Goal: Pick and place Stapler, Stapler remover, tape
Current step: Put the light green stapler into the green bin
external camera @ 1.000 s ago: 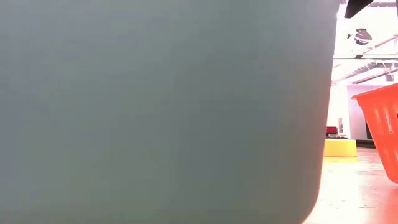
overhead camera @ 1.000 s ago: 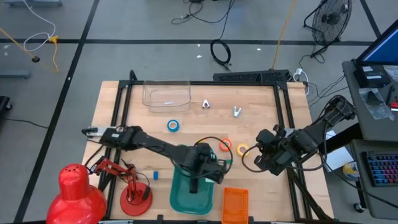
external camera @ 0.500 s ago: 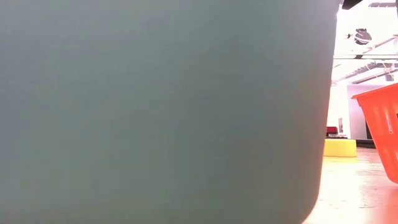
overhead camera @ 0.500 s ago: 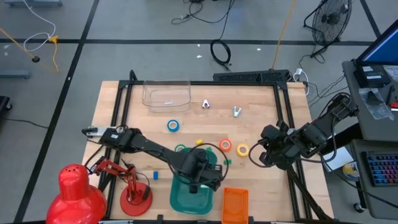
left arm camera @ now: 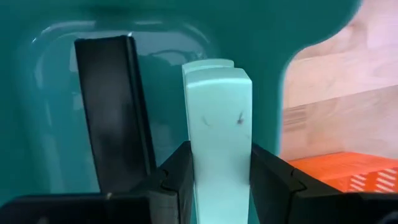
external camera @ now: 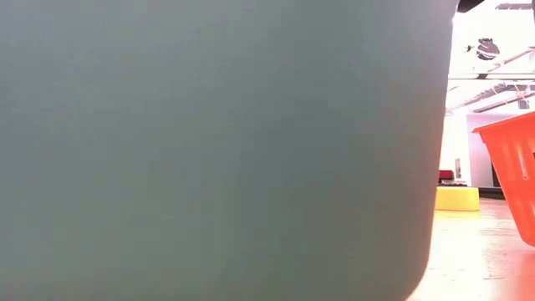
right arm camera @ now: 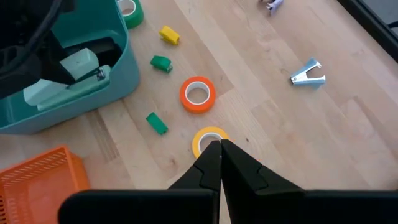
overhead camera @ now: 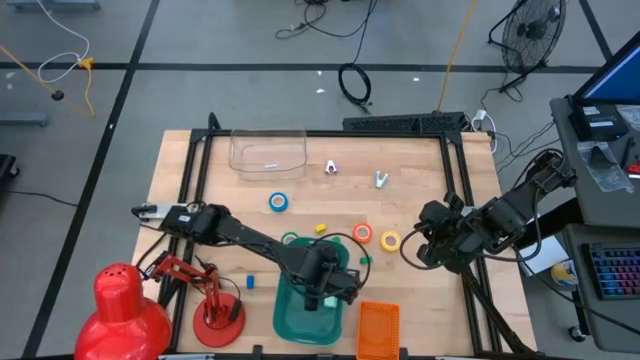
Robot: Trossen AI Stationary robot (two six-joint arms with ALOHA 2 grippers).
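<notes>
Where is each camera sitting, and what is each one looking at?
High view: above the table, looking straight down; both arms show.
Low view: at table height, filled by the teal bin; no arm shows.
Left wrist view: on the left arm, looking into the bin; left gripper grips the mint stapler.
Right wrist view: on the right arm, above the yellow tape; right gripper shut.
Shared: both wrist views show the stapler.

I see the bin at the table's near edge, with the basket just to its right. My left gripper holds the stapler inside the bin. Four tape rolls and several small blocks lie behind the bin. Two staple removers lie farther back, beside the tray.
</notes>
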